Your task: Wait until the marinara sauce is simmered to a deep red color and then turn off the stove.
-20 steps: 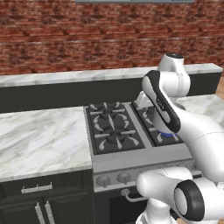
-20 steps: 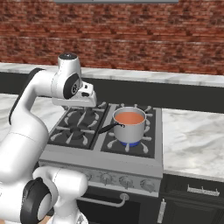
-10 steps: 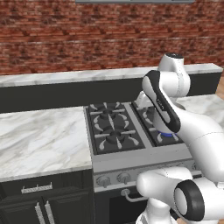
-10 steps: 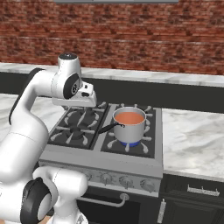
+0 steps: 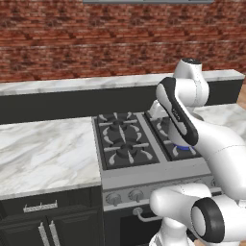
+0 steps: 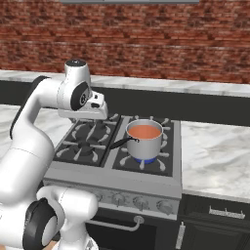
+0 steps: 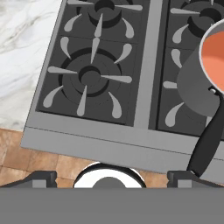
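Smooth orange-red marinara sauce (image 6: 144,131) filling a small shiny steel saucepan (image 6: 144,141) on the right front burner of the wide stainless-steel gas stove (image 6: 117,181), blue flame beneath, not yet deep red. Two-finger gripper (image 7: 112,176) parked high above the left grates, apparently waiting; tips set wide apart, pinching nothing.

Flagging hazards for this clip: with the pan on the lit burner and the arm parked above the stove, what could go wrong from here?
1. The marinara sauce looks orange-red, not deep red; reaching for a knob now would likely cut the simmer short.
2. The saucepan's black handle points toward the arm; a descent of the gripper to the knob row could clip it and spill sauce.
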Tool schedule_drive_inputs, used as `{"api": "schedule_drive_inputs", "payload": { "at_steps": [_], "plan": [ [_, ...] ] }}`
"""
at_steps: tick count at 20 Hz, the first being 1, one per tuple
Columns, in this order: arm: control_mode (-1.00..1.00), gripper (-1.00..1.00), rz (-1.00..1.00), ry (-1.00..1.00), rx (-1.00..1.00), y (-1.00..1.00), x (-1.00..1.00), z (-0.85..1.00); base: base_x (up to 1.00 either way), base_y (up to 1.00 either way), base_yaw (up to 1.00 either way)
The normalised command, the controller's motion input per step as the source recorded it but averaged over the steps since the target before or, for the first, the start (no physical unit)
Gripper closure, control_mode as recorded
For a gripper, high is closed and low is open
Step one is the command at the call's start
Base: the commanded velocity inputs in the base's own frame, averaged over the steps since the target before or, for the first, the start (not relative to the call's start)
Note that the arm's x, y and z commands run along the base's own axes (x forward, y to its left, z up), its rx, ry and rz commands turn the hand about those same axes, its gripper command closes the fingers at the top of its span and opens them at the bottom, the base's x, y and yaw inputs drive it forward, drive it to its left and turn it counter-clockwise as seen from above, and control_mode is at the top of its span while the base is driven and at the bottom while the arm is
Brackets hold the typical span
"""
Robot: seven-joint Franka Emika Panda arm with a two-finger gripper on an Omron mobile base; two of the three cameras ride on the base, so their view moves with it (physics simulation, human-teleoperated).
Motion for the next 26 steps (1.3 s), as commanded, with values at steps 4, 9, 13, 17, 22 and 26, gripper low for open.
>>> {"api": "schedule_drive_inputs", "payload": {
  "at_steps": [4, 9, 13, 17, 22, 26],
  "plan": [
    [-1.00, -1.00, 0.00, 0.00, 0.00, 0.00, 0.00, 0.00, 0.00, 0.00, 0.00],
    [-1.00, -1.00, 0.00, 0.00, 0.00, 0.00, 0.00, 0.00, 0.00, 0.00, 0.00],
    [-1.00, -1.00, 0.00, 0.00, 0.00, 0.00, 0.00, 0.00, 0.00, 0.00, 0.00],
    [-1.00, -1.00, 0.00, 0.00, 0.00, 0.00, 0.00, 0.00, 0.00, 0.00, 0.00],
    [-1.00, -1.00, 0.00, 0.00, 0.00, 0.00, 0.00, 0.00, 0.00, 0.00, 0.00],
    [-1.00, -1.00, 0.00, 0.00, 0.00, 0.00, 0.00, 0.00, 0.00, 0.00, 0.00]
  ]
}}
